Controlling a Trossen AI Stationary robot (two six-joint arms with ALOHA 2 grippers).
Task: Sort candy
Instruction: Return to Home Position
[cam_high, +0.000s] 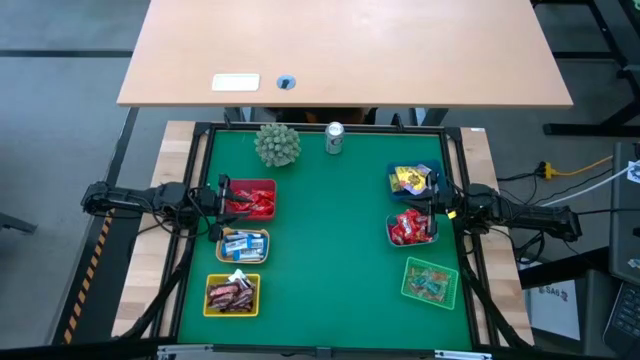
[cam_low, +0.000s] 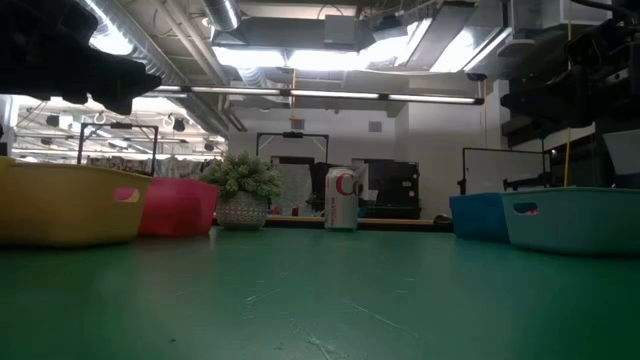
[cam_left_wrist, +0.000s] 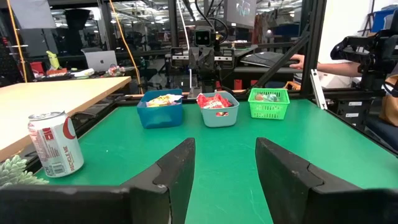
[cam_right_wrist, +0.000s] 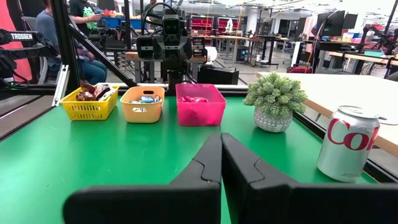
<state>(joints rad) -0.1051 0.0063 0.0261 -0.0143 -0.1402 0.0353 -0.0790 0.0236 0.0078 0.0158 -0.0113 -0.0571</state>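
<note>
We settle the left hand (cam_left_wrist: 224, 142), open, and the right hand (cam_right_wrist: 221, 135), closed, both empty, at the desk's (cam_high: 330, 240) side edges, above the baskets (cam_left_wrist: 160, 115).

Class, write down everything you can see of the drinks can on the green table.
The can is silver metal with red lettering on its side and a plain metal top. It stands upright on the green table, near the edge by the wooden desk. A spiky green plant in a pale pot stands beside it, with a gap between them. Only the table touches the can. Whether it has been opened cannot be told.
</note>
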